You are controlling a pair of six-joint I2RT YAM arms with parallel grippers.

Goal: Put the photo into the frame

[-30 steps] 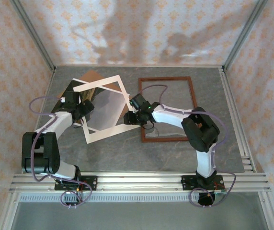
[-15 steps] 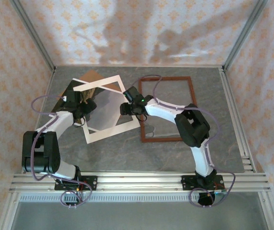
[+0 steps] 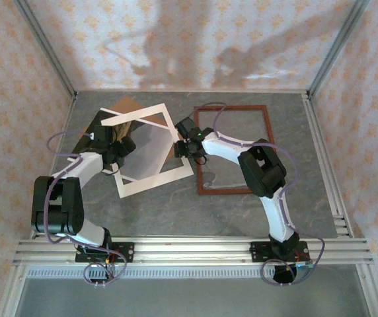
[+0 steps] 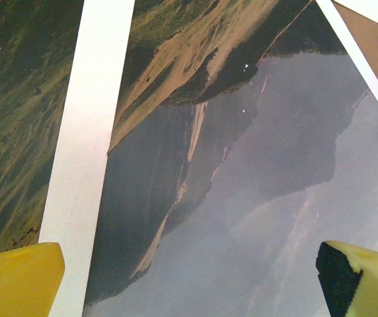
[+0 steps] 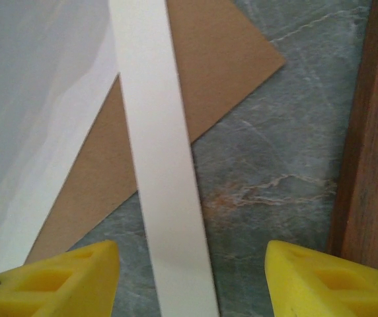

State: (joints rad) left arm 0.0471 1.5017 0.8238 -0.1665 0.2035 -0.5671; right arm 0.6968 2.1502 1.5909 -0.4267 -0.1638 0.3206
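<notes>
Reaching forward from my bases at the near edge of the table (image 3: pixel 176 211), I have both arms bent in toward the middle. My left arm rises from its base, folds at the elbow and stretches forward and rightward. That puts my left claw (image 3: pixel 117 146) over the left side of the white mat (image 3: pixel 152 185). Its yellow fingertips (image 4: pixel 17 281) stand wide apart, closed on nothing. Beneath and ahead of that claw lies the photo (image 4: pixel 242 165), hazy grey mountains over brown-green hills. The mat's left strip lies across it, running forward from beside my left fingertip. A corner of brown cardboard backing (image 4: pixel 374 59) shows far ahead to the right.

My right arm climbs from its base and bends sharply at the elbow over the frame (image 3: pixel 232 107), a thin reddish-brown wooden rectangle. Its forearm lies leftward across the frame's opening. My right claw (image 3: pixel 184 146) points down between mat and frame, jaws parted and holding nothing. The mat's right strip runs between its fingertips, touching neither that I can see. Ahead of the claw, the cardboard's corner pokes out from under that strip onto the grey marbled table. The frame's left rail lies just right of my right fingertip, with bare table between it and the mat here. The photo sits to the claw's left, under the mat and outside the frame.
</notes>
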